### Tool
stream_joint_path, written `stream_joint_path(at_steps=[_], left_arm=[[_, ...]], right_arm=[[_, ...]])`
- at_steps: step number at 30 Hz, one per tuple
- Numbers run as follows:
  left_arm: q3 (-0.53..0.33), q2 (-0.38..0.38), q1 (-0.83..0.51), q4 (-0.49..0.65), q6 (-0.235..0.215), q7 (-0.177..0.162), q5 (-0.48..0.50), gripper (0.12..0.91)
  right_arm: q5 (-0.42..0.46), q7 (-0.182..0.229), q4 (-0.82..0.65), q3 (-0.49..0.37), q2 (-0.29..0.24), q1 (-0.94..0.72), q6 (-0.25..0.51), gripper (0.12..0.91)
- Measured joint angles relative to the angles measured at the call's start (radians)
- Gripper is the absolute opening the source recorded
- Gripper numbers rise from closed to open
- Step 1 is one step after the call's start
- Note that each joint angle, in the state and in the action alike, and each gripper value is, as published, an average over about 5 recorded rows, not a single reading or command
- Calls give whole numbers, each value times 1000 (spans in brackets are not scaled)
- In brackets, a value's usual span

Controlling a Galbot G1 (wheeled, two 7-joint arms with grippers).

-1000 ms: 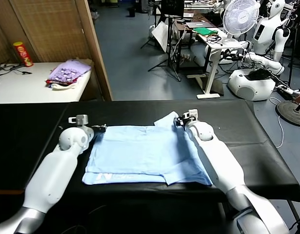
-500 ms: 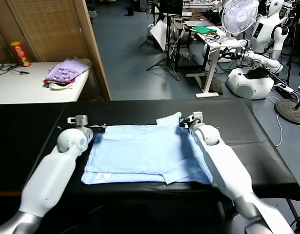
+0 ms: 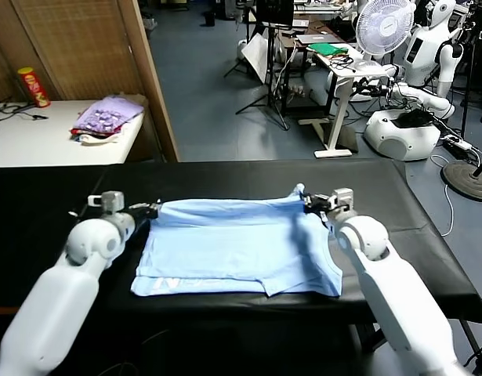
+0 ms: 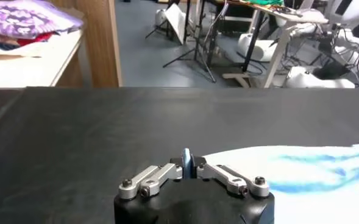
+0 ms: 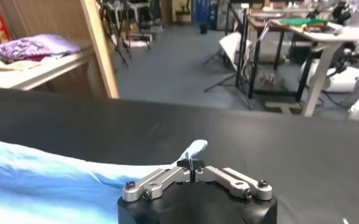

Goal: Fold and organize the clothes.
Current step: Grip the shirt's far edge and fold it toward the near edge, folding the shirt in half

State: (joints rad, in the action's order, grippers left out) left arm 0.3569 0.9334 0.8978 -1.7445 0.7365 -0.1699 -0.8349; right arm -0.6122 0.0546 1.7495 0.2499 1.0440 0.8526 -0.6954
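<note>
On table (image 3: 225, 176), T-shirt (image 3: 237, 247) (tool-pinched corners)

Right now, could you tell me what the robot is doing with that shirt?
Both grippers pinch the far edge of the blue T-shirt on the black table: the left gripper at one corner, the right gripper at the other. That edge is stretched between them; the rest lies flat, already folded in half.

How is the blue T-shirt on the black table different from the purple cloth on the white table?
The T-shirt is plain pale blue; the purple cloth is patterned. The T-shirt lies folded in half, its far corners pinched by the left gripper and right gripper; the purple cloth sits heaped and untouched. Both are soft fabric.
</note>
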Motion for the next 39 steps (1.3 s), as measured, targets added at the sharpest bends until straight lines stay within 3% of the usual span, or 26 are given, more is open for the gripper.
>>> stream_joint_path(at_steps=[11, 39], left_arm=[[36, -18, 134, -130, 0, -12, 7, 208], [81, -21, 248, -200, 0, -10, 60, 202]], right_arm=[[-20, 12, 111, 35, -45, 115, -31, 123], [-18, 15, 165, 35, -64, 186, -41, 123]])
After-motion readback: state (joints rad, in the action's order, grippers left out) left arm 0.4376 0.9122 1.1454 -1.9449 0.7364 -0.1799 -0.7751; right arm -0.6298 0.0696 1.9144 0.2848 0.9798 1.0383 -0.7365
